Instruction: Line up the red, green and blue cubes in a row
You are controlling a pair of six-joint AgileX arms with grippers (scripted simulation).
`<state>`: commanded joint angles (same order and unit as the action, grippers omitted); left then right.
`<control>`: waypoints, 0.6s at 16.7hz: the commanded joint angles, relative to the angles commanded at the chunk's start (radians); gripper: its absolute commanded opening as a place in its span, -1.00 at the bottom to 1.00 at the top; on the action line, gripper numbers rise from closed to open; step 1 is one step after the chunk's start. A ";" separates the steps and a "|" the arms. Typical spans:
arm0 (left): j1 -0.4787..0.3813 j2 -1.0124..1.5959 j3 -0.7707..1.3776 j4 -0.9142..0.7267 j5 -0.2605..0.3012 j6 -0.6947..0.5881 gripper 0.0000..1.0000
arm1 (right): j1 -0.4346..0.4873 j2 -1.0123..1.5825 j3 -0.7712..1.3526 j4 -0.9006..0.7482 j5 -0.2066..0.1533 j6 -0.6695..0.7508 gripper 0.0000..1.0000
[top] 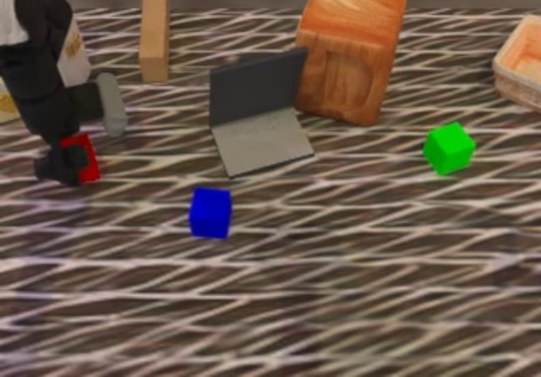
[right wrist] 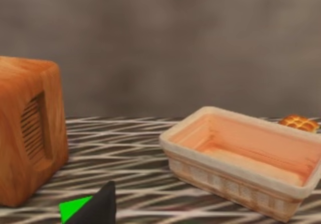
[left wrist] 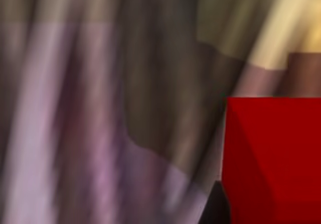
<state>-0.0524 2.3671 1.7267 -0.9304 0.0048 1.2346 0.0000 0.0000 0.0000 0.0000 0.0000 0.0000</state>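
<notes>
Red cube (top: 82,155) sits at far left of the table in the top view, with the left gripper (top: 69,162) down over it, dark fingers either side; looks clamped on it, though whether it's off the surface I can't tell. Blue cube (top: 210,212) is left of centre, alone, well apart from red. Green cube (top: 449,148) is far right, near the big wooden block (top: 348,49). Clutter: open grey laptop (top: 255,115) between block and blue, thin wooden bar (top: 154,35) at the back, basket (top: 520,62) at right edge. Right arm isn't seen from above.

Left wrist view: red cube (left wrist: 273,158) fills the lower corner, very close, one vertical edge facing the camera; table streaked behind. Fingers not distinguishable.

Right wrist view: dark fingertip (right wrist: 98,206) low in frame with a sliver of green cube (right wrist: 74,209) beside it, basket (right wrist: 241,158) and wooden block (right wrist: 27,128) beyond. Gripper opening: can't tell.

Step judged: gripping red to carry it toward blue. Lift clear, keep the grip square, set it down beside blue on one line, faces parallel.

Orientation: cubes have no long axis. Blue and green both sit slightly rotated to the table edge, red similar.
</notes>
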 joint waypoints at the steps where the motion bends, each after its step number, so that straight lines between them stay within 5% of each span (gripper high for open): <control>1: 0.000 0.000 0.000 0.000 0.000 0.000 -1.00 | 0.000 0.000 0.000 0.000 0.000 0.000 1.00; 10: 0.001 -0.037 0.001 -0.034 0.007 -0.014 -1.00 | 0.000 0.000 0.000 0.000 0.000 0.000 1.00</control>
<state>-0.0516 2.3304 1.7274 -0.9647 0.0114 1.2209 0.0000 0.0000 0.0000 0.0000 0.0000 0.0000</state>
